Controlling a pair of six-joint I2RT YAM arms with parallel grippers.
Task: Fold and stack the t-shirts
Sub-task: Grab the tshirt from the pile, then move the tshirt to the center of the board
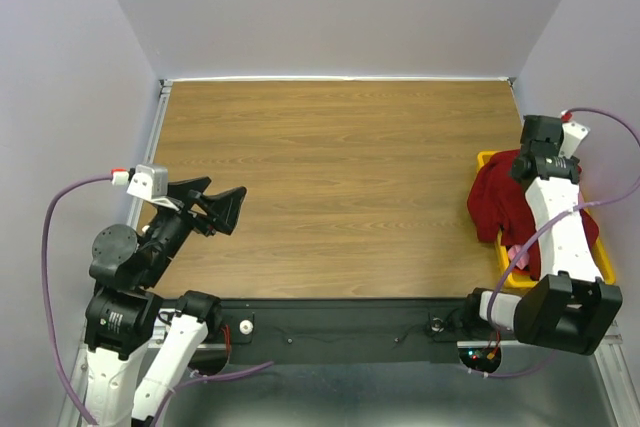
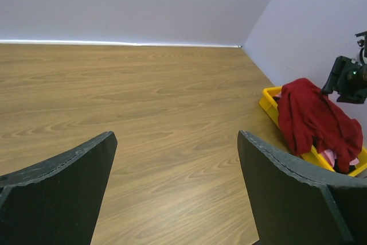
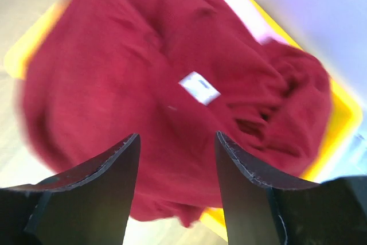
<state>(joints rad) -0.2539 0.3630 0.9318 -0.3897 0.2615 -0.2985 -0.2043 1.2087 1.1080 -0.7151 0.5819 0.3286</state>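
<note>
The dark red t-shirt [image 1: 498, 203] lies crumpled in a heap at the right edge of the wooden surface [image 1: 340, 177]. Most of it rests in the yellow bin [image 2: 268, 99], and part of the cloth drapes over the bin's rim on the side facing the middle of the surface. Its white neck label [image 3: 199, 88] faces up near the middle of the heap. A bit of a pink t-shirt [image 2: 330, 156] shows in the bin under the near edge of the red cloth.

The right end effector [image 3: 176, 142] hangs directly above the red heap. Its two dark fingers [image 3: 92, 185] stand moderately apart, with the shirt and a bit of the bin's rim and the wooden surface visible below through the gap. No cloth is pinched between them. The right wrist view is blurred, so whether the fingertips touch the cloth cannot be told.

The left end effector [image 2: 176, 159] is on the far left side of the surface, well apart from the bin and the shirts. Its fingers are spread wide and hold nothing. It points across the bare wood towards the back wall.
</note>
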